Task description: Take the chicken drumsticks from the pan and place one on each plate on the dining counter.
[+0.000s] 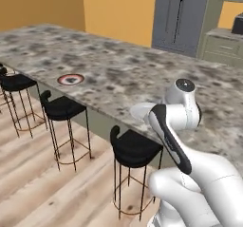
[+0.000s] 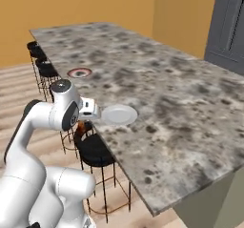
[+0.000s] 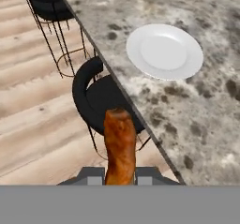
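My gripper (image 3: 120,175) is shut on an orange-brown chicken drumstick (image 3: 120,143) and holds it over the near edge of the dining counter (image 3: 201,106), above a black stool. A plain white plate (image 3: 165,51) lies on the granite a little beyond the drumstick, with nothing on it. From the right base view, the gripper (image 2: 86,122) hangs just left of that white plate (image 2: 119,114), with the drumstick (image 2: 86,127) below the hand. The second plate, with a dark red-brown rim (image 2: 79,72), sits farther along the counter (image 2: 167,88); it also shows at the left (image 1: 70,79). The pan and the other drumstick are out of view.
Black bar stools (image 1: 135,147) (image 1: 61,108) line the counter's near side on a wooden floor; one stool (image 3: 101,96) is right under the gripper. My own arm covers part of the white plate (image 1: 140,109). Grey cabinets (image 1: 180,17) stand beyond the counter.
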Robot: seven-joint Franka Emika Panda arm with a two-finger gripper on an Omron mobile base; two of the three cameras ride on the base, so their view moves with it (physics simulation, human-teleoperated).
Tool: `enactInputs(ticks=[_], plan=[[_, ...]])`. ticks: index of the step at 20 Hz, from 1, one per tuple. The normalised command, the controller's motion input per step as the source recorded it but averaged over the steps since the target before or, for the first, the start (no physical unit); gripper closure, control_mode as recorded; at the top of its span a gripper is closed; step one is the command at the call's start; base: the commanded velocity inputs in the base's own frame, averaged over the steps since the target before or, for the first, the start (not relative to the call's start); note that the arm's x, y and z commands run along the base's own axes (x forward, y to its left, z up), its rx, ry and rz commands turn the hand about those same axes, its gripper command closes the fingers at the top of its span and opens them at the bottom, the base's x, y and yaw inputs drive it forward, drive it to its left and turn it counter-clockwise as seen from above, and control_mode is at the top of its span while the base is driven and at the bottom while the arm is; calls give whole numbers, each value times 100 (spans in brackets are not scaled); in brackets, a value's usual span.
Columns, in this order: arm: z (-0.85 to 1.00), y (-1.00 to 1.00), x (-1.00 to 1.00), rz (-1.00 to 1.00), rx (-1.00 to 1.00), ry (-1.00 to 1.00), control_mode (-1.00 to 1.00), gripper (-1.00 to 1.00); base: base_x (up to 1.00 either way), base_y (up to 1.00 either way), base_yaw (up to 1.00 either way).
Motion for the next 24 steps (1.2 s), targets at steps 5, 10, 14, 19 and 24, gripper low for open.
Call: enactInputs(ticks=[5,10,14,19,24], plan=[[0,0,0,0,0,0,100,100,29,72,-56],[-4,16,10,-6,-7,0,-100,100,22,58,-27],[-17,23,76,-18,-7,3,-100,100,0,0,0],[-18,-9,79,-9,0,2,-100,100,0,0,0],[-9,-29,58,0,17,6,-100,100,0,0,0]])
